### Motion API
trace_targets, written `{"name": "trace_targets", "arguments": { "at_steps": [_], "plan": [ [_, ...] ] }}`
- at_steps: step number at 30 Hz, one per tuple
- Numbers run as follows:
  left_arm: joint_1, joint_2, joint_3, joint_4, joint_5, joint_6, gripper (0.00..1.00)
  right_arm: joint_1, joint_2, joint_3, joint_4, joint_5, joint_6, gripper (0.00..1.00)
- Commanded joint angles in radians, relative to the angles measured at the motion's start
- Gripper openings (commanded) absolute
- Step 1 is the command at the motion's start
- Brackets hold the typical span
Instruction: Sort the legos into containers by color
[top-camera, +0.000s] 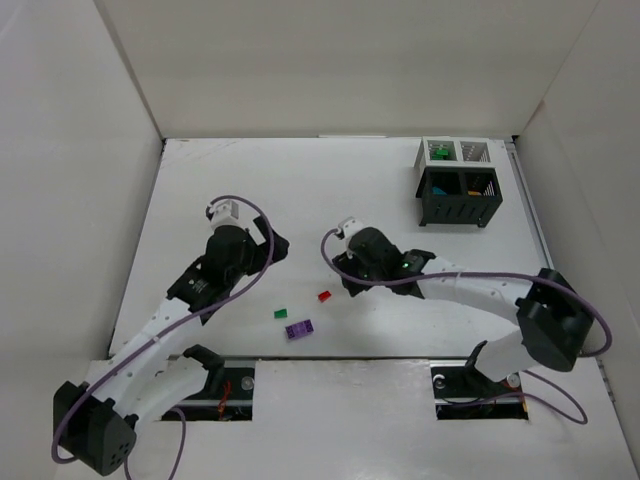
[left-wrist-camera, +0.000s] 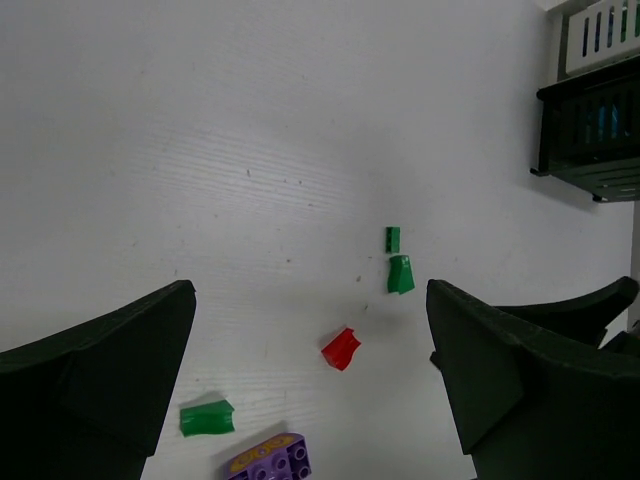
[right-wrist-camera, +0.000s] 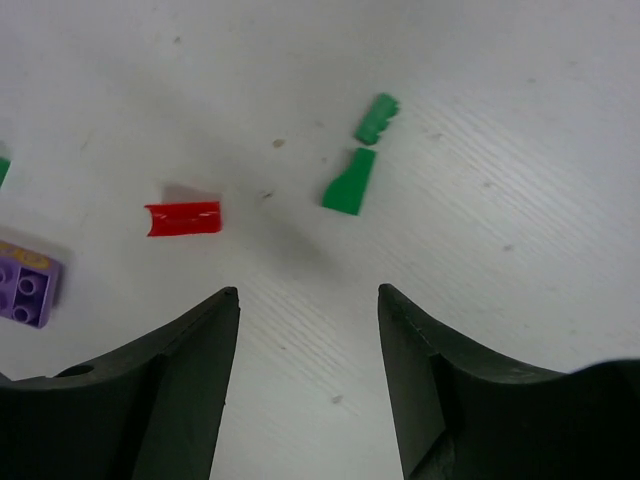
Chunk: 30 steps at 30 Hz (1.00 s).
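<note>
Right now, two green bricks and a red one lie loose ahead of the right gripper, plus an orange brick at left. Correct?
No: the brick at left is purple, not orange; the right wrist view shows it. The two green bricks and the red one do lie loose ahead of the right gripper.

White table (top-camera: 200, 200) with joined black and white containers (top-camera: 455, 212) at two o'clock. Just below centre lies a red brick (top-camera: 324, 296), with a green brick (top-camera: 281, 313) and a purple brick (top-camera: 298, 328) toward its seven o'clock.
</note>
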Motion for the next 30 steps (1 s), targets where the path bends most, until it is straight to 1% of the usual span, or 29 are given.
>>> {"name": "trace_targets", "arguments": {
  "at_steps": [1,3,8,12,18,23,28,29,30],
  "plan": [
    [-0.007,-0.049,-0.021,-0.077,-0.081,-0.078,1.0,0.06,0.072,0.062,0.101,-0.046,-0.078,0.64],
    [-0.007,-0.061,-0.021,-0.111,-0.102,-0.092,1.0,0.104,0.11,0.083,0.113,-0.025,-0.092,0.65],
    [-0.007,-0.106,-0.021,-0.134,-0.125,-0.101,1.0,0.126,0.21,0.117,0.132,-0.024,-0.106,0.71],
    [-0.007,-0.116,-0.031,-0.134,-0.135,-0.101,1.0,0.154,0.263,0.149,0.132,0.002,-0.081,0.71],
    [-0.007,-0.116,-0.031,-0.143,-0.144,-0.111,1.0,0.181,0.317,0.149,0.143,0.012,-0.081,0.71],
    [-0.007,-0.126,-0.031,-0.154,-0.162,-0.111,1.0,0.181,0.339,0.16,0.156,0.022,-0.081,0.71],
    [-0.007,-0.145,-0.031,-0.163,-0.162,-0.111,1.0,0.181,0.371,0.169,0.169,0.066,-0.066,0.61],
    [-0.007,-0.146,-0.031,-0.163,-0.171,-0.111,1.0,0.181,0.371,0.169,0.169,0.066,-0.066,0.55],
    [-0.007,-0.146,-0.031,-0.174,-0.171,-0.111,1.0,0.181,0.371,0.169,0.169,0.066,-0.054,0.51]
  ]
}}
